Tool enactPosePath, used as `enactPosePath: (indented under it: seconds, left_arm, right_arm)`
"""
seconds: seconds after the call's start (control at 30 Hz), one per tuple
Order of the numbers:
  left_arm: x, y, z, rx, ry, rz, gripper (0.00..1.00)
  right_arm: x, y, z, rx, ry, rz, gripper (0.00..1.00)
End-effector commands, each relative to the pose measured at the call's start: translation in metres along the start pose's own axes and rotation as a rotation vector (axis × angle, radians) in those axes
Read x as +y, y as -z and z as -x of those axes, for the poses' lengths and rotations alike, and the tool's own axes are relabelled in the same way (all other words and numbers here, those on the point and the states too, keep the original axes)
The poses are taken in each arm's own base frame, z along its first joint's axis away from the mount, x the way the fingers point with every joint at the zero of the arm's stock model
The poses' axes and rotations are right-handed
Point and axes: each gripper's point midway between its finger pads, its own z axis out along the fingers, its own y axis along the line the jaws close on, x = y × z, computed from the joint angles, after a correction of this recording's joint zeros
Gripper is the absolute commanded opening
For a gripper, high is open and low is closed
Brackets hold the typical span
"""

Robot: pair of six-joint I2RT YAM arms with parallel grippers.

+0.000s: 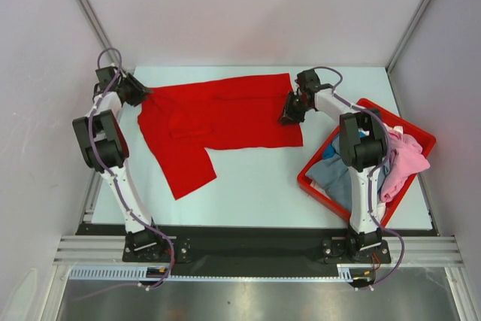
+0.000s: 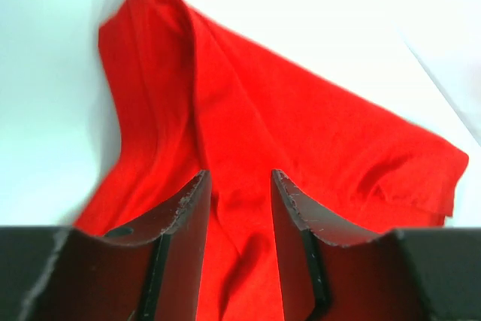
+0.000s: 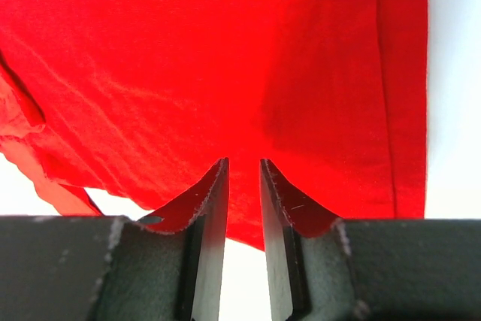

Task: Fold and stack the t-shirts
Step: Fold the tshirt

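A large bright red t-shirt (image 1: 225, 114) lies spread across the back of the table, one sleeve reaching toward the front left. My left gripper (image 1: 141, 94) is at its left end. The left wrist view shows that gripper (image 2: 239, 174) with its jaws apart, low over the rumpled red cloth (image 2: 301, 125), which fills the gap between them. My right gripper (image 1: 290, 113) is at the shirt's right edge. Its jaws (image 3: 243, 162) are only narrowly apart, and the flat cloth of the red shirt (image 3: 188, 58) lies beneath the fingertips. Other t-shirts, pink (image 1: 406, 159) and grey-blue (image 1: 331, 172), lie in a bin.
A rigid red plastic bin (image 1: 418, 131) stands at the right of the pale table (image 1: 255, 178), tilted diagonally, with its near corner close to the right arm's base. Grey walls close in the back and both sides.
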Motion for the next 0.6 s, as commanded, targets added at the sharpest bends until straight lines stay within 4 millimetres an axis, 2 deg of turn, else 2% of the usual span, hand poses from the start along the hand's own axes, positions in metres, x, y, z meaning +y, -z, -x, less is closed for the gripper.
enactPosePath:
  seconds: [0.0, 0.17, 0.27, 0.3, 0.33, 0.47, 0.57]
  left_arm:
    - [-0.009, -0.015, 0.015, -0.03, -0.011, -0.039, 0.43]
    - [-0.001, -0.028, 0.009, -0.008, 0.043, -0.024, 0.38]
    - [0.0, -0.024, 0.002, 0.002, 0.061, -0.011, 0.34]
    - [0.002, -0.023, -0.006, 0.014, 0.069, -0.004, 0.33]
    - [-0.003, -0.018, -0.004, 0.007, 0.064, -0.012, 0.34]
    - [0.0, -0.014, -0.016, 0.041, 0.08, 0.008, 0.36]
    - [0.004, -0.019, -0.027, 0.073, 0.098, 0.024, 0.38]
  right_arm:
    - [0.003, 0.001, 0.009, -0.014, -0.011, 0.015, 0.28]
    - [0.002, 0.003, 0.017, -0.027, -0.029, 0.031, 0.28]
    - [0.006, 0.004, 0.024, -0.04, -0.047, 0.048, 0.27]
    - [0.007, 0.003, 0.024, -0.04, -0.048, 0.051, 0.27]
    - [0.007, 0.003, 0.026, -0.041, -0.051, 0.055, 0.27]
    - [0.016, 0.0, 0.03, -0.044, -0.047, 0.066, 0.27]
    - [0.023, -0.001, 0.031, -0.045, -0.038, 0.075, 0.26]
